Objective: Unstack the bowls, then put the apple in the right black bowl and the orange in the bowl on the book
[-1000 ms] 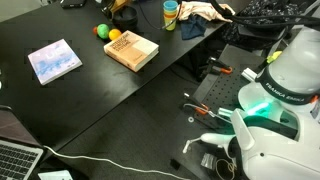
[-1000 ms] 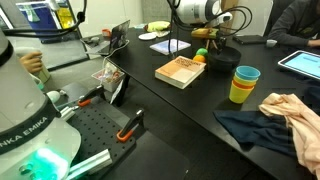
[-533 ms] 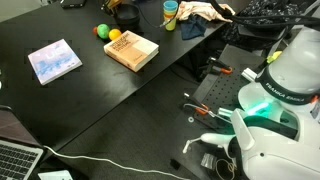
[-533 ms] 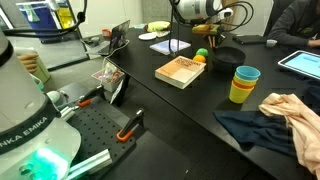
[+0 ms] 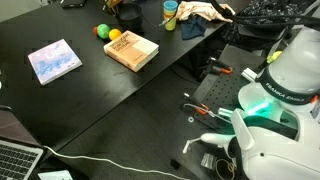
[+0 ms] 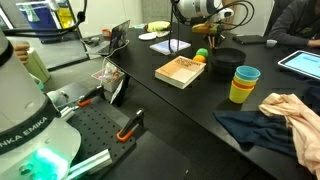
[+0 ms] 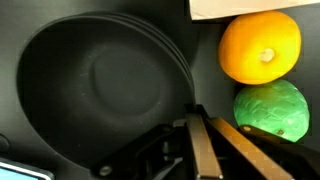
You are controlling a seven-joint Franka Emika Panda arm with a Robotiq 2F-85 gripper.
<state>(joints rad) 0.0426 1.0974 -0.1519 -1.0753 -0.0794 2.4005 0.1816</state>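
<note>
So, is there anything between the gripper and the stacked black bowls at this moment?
Nothing visible does. In the wrist view the gripper is right at the rim of the bowls. The orange and the apple lie to one side, beside the bowls, not in between.

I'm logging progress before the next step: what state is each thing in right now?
book: closed, flat on the table, nothing on it.
bowls: stacked, empty, off the book.
orange: on the table, in no bowl.
apple: beside the orange, in no bowl.
gripper: at the bowls' rim; shut.
cups: stacked, upright.
</note>
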